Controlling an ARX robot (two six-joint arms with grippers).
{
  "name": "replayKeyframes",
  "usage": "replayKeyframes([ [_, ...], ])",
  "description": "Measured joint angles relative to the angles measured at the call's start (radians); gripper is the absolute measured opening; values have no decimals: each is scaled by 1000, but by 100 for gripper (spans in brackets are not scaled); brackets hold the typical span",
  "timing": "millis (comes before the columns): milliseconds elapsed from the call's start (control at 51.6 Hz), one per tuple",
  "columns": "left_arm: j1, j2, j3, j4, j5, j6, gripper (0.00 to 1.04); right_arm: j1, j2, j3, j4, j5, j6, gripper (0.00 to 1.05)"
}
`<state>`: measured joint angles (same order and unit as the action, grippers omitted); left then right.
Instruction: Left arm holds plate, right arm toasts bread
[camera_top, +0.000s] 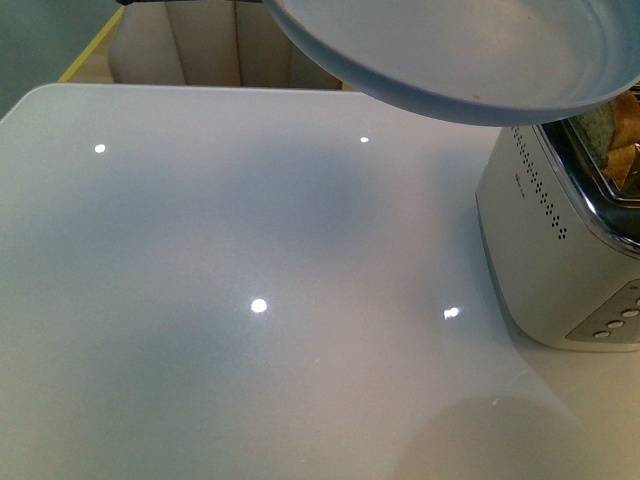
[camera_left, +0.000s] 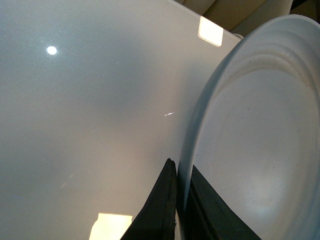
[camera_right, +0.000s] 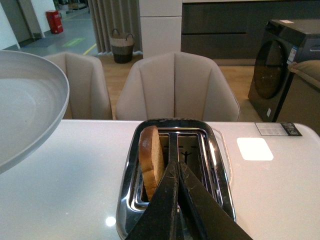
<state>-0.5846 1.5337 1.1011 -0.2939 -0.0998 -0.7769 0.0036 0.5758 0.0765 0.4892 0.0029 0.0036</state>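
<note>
The pale blue-grey plate (camera_top: 470, 50) hangs in the air above the table, tilted, beside the toaster. My left gripper (camera_left: 177, 172) is shut on the plate (camera_left: 260, 135), one finger on each side of its rim. A slice of bread (camera_right: 151, 159) stands upright in one slot of the white and chrome toaster (camera_right: 175, 175); the other slot looks empty. My right gripper (camera_right: 176, 166) is shut with nothing in it, just above the toaster's top between the slots. In the front view the bread (camera_top: 615, 135) peeks from the toaster (camera_top: 560, 250) under the plate's edge.
The glossy white table (camera_top: 250, 300) spreads left of the toaster. Beige chairs (camera_right: 177, 85) stand behind its far edge. A card or label (camera_right: 278, 129) lies on the table past the toaster. The plate (camera_right: 25, 110) hovers beside the toaster in the right wrist view.
</note>
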Motion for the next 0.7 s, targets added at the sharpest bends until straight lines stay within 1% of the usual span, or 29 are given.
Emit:
replayKeyframes([
  [252,0,0,0,0,-1,0,3,0,-137,-39,-97,0,0,2],
  [310,0,0,0,0,0,0,3,0,-153,-58,-77,-1,0,2],
  [697,0,0,0,0,-1,0,3,0,-300,-59,-213,-3,0,2],
])
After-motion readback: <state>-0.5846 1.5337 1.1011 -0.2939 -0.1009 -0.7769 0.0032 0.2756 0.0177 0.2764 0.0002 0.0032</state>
